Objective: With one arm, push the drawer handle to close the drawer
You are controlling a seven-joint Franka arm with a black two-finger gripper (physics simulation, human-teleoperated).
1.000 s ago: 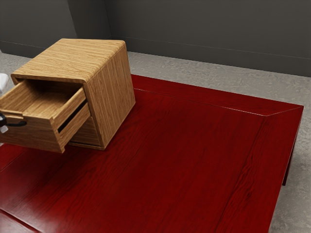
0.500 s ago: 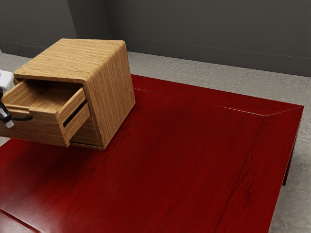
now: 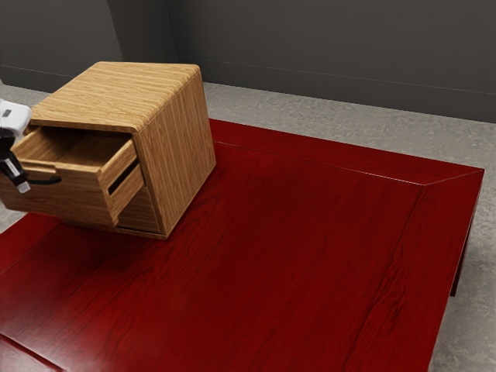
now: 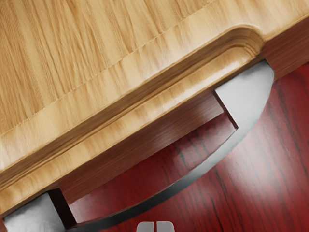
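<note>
At the exterior view's left edge my gripper (image 3: pixel 22 186) is held against the front of the upper drawer (image 3: pixel 70 200), by the dark curved handle (image 3: pixel 49 180). The drawer stands partly out of the wooden cabinet (image 3: pixel 183 147). Close together, the tips of my gripper (image 4: pixel 155 226) in the wrist view lie just outside the bow of the handle (image 4: pixel 183 181), with nothing between them. Whether they touch the bar I cannot tell. The wooden drawer front (image 4: pixel 145 113) runs slantwise above the handle there.
The cabinet stands on a dark red table (image 3: pixel 271 256), whose far edge and corner lie toward the exterior view's right. Behind it are a grey floor (image 3: pixel 310 116) and a dark wall (image 3: pixel 325 46).
The drawer has slid farther into the cabinet. My gripper has moved along with it toward the exterior view's right, and more of the white hand has come into sight.
</note>
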